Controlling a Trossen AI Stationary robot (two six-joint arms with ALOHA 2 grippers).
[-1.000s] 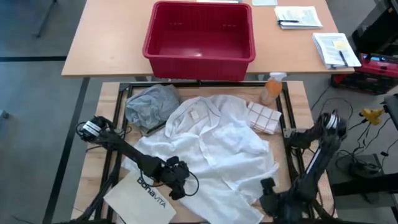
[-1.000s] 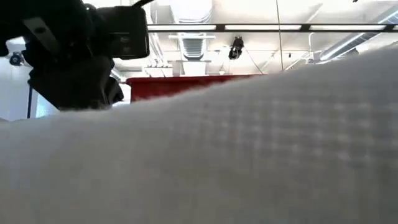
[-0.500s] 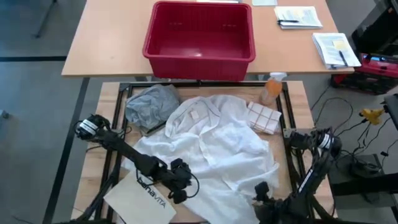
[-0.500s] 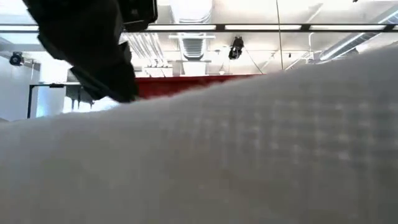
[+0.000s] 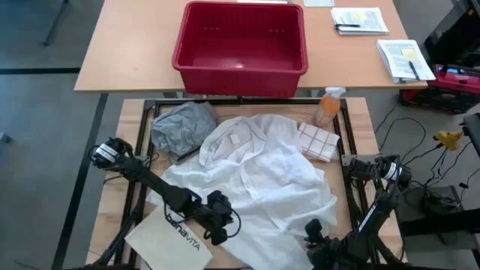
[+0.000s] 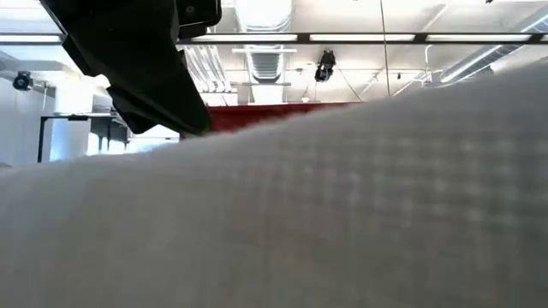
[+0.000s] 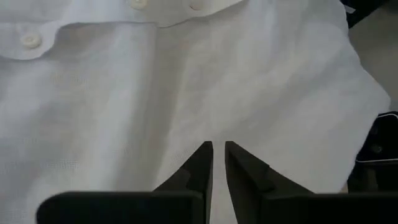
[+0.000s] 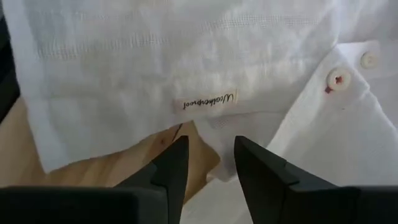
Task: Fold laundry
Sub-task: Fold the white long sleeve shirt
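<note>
Folding has barely begun. The white button-front shirt [image 5: 259, 176] lies crumpled and unfolded across the table, with no crease formed. The left gripper [image 7: 217, 152] is directly over the shirt's near hem, fingers almost closed with a narrow gap; whether fabric is pinched between them cannot be told. The right gripper [image 8: 208, 155] sits at the opposite near hem, fingers parted and empty, a woven label [image 8: 209, 101] just ahead of its tips. The grey T-shirt [image 5: 182, 127] remains bunched well beyond the left gripper, untouched. All garments apparently remain to be folded.
</note>
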